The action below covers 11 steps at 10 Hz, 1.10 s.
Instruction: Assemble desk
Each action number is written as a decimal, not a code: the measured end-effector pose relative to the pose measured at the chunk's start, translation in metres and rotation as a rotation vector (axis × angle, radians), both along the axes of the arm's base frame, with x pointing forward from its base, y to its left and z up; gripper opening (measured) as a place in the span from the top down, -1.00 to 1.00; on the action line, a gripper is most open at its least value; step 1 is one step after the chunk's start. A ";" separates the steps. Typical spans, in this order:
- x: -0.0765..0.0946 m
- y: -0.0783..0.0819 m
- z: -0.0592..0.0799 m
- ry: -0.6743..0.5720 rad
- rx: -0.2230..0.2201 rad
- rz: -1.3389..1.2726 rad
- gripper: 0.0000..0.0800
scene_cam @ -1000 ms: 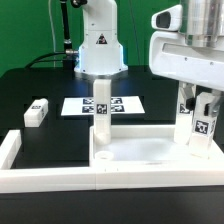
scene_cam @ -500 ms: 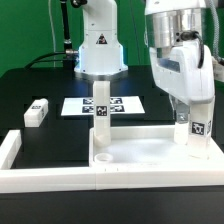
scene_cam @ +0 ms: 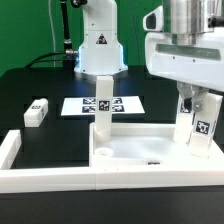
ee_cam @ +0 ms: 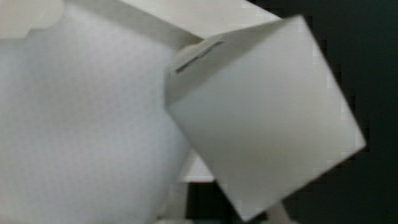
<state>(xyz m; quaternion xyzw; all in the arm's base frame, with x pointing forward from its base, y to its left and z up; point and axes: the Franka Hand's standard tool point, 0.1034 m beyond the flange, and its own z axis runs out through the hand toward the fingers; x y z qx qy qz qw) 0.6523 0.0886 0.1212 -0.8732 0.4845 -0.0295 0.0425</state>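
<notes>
Where rimmed like a tray, takes in three upright pieces: tabletop (scene_cam: 150, 148) with one leg (scene_cam: 101, 112) at its far corner on the exterior view's left and a right-hand leg (scene_cam: 203, 135) at the far corner on the exterior view's right, with another leg beside it. Leaves a fourth leg (scene_cam: 37, 111) flat on the black table (scene_cam: 45, 138), well apart, near the marker board (scene_cam: 125, 104). Hangs at the right-hand leg's top with jaws together: gripper (scene_cam: 201, 105); cannot tell whether pinching it. Stands squared again, unlike the turned wrist half a second ago; has legs and tabletop tipped a little. Fills the wrist view with a leg's end and the tray's floor and rim; shows the tray in both views.
</notes>
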 end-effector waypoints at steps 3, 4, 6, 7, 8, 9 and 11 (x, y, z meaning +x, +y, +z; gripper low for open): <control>-0.003 -0.003 0.003 -0.008 -0.021 0.152 0.42; -0.003 -0.003 0.003 -0.008 -0.021 0.151 -0.04; -0.003 -0.005 0.006 0.013 -0.009 0.138 -0.38; 0.000 -0.004 0.011 0.019 -0.001 0.134 -0.57; -0.001 -0.004 0.010 0.021 0.000 0.133 -0.61; -0.004 -0.001 0.004 0.018 0.000 0.129 -0.61; -0.025 0.008 -0.016 0.032 0.007 0.117 -0.62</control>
